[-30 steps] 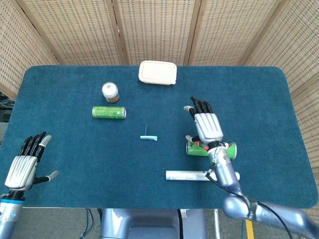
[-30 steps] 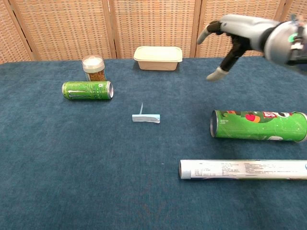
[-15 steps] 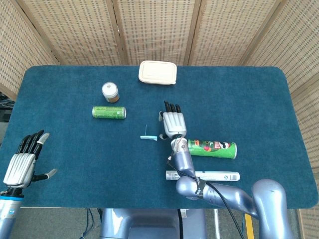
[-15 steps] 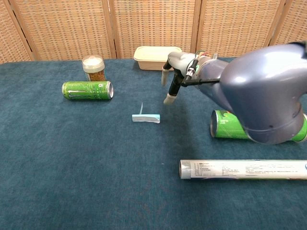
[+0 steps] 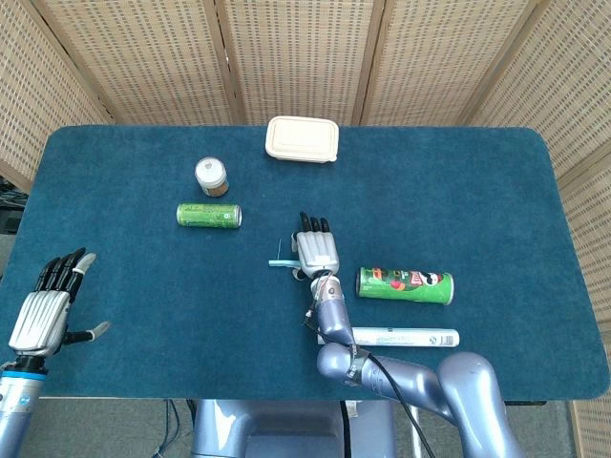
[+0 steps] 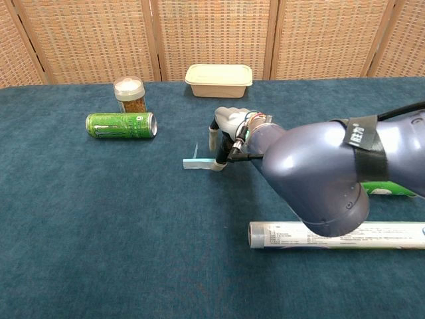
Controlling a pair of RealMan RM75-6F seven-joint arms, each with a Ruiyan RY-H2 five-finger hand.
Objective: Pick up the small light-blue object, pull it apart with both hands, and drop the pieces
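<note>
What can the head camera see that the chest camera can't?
Only the head view shows the left hand, open by the near left corner of the table, and the whole chip tube. The chest view shows more clearly the right hand's fingertips down at the light-blue object; whether they hold it is unclear. Both show the green can, the jar, the cream box, and the white tube.
</note>
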